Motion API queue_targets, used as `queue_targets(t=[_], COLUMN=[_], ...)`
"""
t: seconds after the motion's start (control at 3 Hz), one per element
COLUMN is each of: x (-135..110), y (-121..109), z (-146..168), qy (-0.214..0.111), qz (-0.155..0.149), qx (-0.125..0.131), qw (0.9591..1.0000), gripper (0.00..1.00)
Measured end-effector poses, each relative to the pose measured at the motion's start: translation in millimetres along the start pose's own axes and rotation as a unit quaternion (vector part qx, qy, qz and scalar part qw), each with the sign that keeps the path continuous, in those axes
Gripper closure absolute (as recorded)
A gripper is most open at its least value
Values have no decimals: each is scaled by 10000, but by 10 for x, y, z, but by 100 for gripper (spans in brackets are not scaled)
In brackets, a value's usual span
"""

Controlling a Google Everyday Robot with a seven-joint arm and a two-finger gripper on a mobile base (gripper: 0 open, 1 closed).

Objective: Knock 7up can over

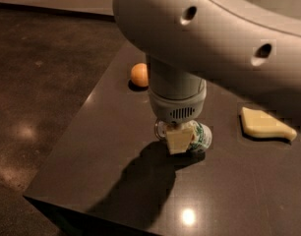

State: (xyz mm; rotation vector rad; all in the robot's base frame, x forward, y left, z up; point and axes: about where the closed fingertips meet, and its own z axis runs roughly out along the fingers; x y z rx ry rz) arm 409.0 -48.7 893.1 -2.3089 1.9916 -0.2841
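The 7up can (201,136) is white with green markings and appears to be sideways in the gripper just above the dark table (101,146), near the middle. A silver ring (161,130) that seems to be its top faces left. My gripper (178,141) hangs straight down from the grey wrist (177,96), right at the can's left front and touching or overlapping it. The big grey arm (214,38) hides the table behind it.
An orange ball (139,74) sits on the table behind and left of the gripper. A pale yellow sponge-like piece (265,124) lies to the right. The table's left edge (76,117) and front corner (30,195) drop to a dark floor.
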Motion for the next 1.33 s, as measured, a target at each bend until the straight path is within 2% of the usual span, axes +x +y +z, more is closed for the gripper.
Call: queue_targets(t=[0.33,0.67,1.33], x=[-32,-53,-67], y=[-10,9,41], z=[56,150,228], qy=[-5,-42,-77], qz=[-60,-90,-91], qx=[-57,-172,-253], qw=[10000,9998,9996], gripper=[29,1,0])
